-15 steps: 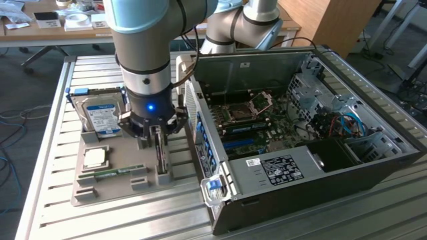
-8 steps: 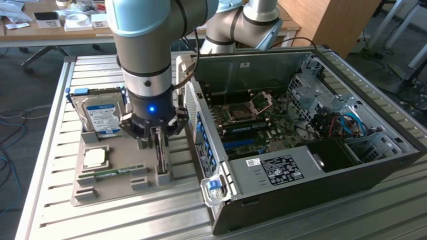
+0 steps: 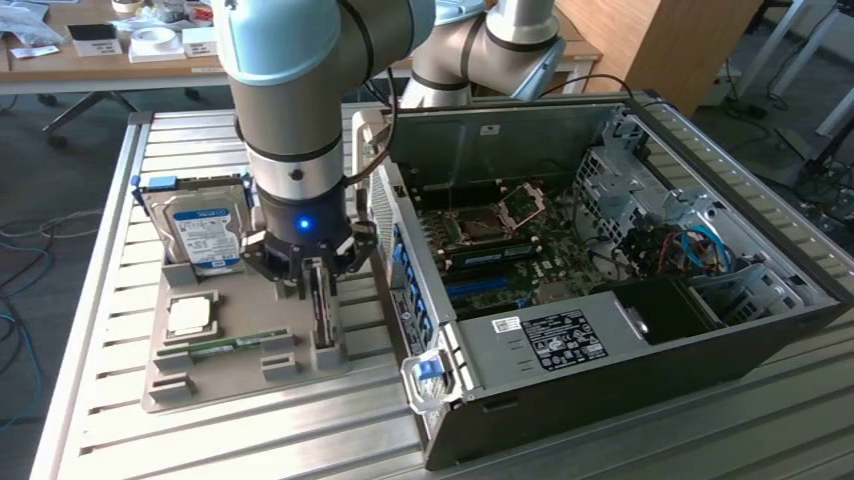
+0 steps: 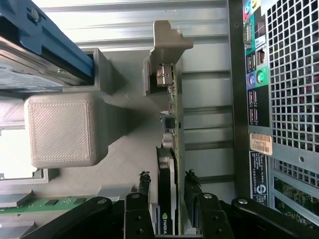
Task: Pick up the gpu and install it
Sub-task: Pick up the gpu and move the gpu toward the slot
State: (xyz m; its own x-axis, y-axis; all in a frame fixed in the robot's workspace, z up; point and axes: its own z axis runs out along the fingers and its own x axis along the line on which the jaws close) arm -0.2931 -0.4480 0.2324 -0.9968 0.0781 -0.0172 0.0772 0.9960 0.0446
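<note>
Wrist view: the gpu (image 4: 169,149) shows edge-on, standing on its long edge in the grey tray (image 4: 119,149), just beside the ported back wall of the case (image 4: 294,74).
Long axis: it runs pretty much parallel to that case wall. The end away from the gripper (image 4: 167,175) sits in a grey post of the tray. That end has the bracket.
Gripper state: jaws part open, one finger (image 4: 144,191) on each side of the card's near end. It isn't clamped on anything, so nothing is held.
Writing: the white barcode sticker (image 4: 260,144) on the case back has print too small to read. A small pale logo on the card's cooler edge reads "NVIDIA". The black label (image 3: 567,340) inside the case is unreadable too. The hard drive (image 3: 207,235), farther from the case than the gpu, has a blue-white label with no legible text.
Hidden: in the exterior view the gripper covers the near end of the card.
</note>
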